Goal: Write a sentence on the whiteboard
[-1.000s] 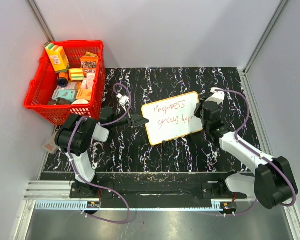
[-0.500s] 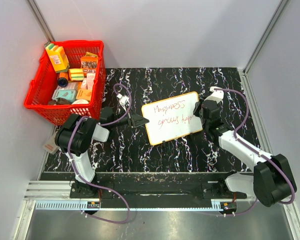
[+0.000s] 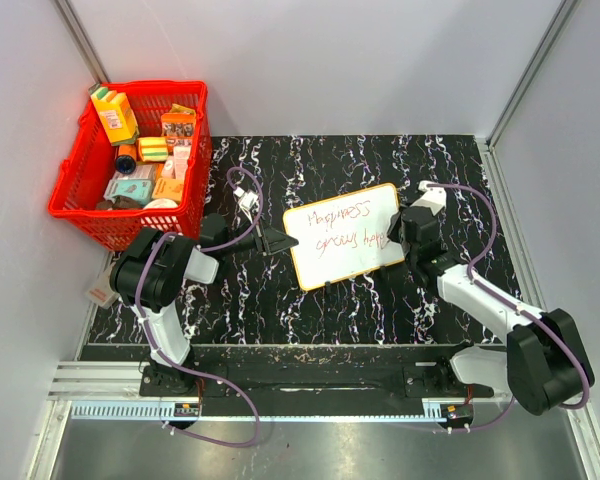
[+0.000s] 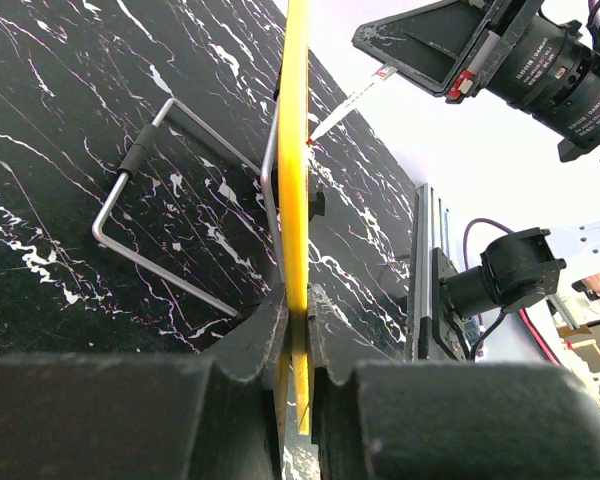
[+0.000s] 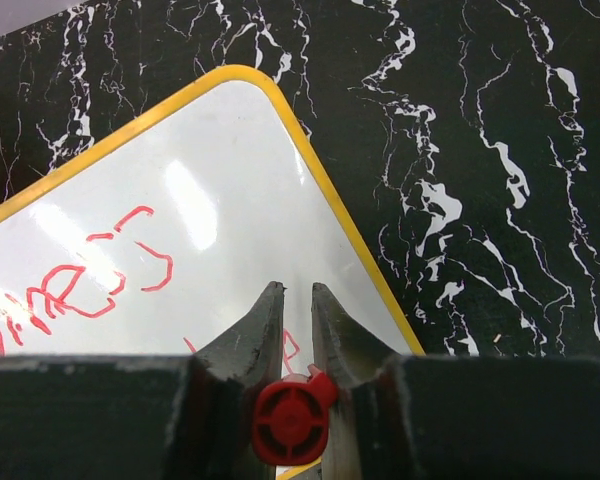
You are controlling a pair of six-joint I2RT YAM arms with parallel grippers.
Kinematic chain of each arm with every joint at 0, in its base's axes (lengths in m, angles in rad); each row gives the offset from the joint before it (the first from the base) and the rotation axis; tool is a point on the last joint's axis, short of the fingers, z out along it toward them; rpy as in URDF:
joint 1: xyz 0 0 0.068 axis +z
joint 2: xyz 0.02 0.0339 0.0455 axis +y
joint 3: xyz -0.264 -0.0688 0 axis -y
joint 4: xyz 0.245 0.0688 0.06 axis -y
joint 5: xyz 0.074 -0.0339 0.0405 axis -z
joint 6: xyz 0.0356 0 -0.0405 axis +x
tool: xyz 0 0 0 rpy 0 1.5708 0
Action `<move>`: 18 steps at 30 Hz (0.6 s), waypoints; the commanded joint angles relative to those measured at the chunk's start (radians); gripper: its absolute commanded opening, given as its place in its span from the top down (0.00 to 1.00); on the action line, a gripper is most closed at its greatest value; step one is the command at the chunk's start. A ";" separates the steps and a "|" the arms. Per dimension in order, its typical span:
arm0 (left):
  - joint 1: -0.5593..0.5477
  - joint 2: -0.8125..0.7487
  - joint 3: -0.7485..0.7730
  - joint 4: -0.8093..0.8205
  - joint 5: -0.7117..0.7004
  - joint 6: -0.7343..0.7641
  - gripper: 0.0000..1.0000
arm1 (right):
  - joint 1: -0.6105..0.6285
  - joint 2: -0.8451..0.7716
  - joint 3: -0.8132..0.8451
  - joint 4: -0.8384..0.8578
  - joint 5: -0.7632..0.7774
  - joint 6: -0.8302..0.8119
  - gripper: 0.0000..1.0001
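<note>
Left claw (image 3: 276,240), seen from above, is clamped on the left rim of the small flat whiteboard with rounded corners and a thin orange-yellow rim (image 3: 345,262). It sits mid-table on the black marbled tabletop (image 3: 280,300), well apart from the red plastic basket (image 3: 130,228). The right claw (image 3: 405,232) hovers at its right side, where the 2 lines of the thin reddish handwritten sentence (image 3: 342,228) end. From the left wrist, the jaws pinch the yellow edge tightly, with the board edge-on and upright and a bent metal wire stand (image 4: 170,190) behind it. A thin white marker with a red tip (image 4: 345,103) reaches the face, though contact cannot be told. From the right wrist, the jaws stand narrow, gripping the marker's red end above the board's right side. The risks, as I judge them: pen pressure could pivot the board in that 1 narrow pinch or skid the stand. The marker could twist between the fingers, and the line may run off the nearby rim.
</note>
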 commanded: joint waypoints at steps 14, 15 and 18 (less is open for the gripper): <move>-0.009 -0.044 -0.005 0.118 0.021 0.044 1.00 | -0.027 -0.096 0.040 0.025 0.072 -0.029 1.00; -0.009 -0.044 -0.005 0.118 0.018 0.044 1.00 | -0.027 -0.122 0.038 0.017 0.054 -0.026 1.00; -0.009 -0.044 -0.004 0.116 0.017 0.044 1.00 | -0.027 -0.200 0.020 -0.009 0.017 -0.018 1.00</move>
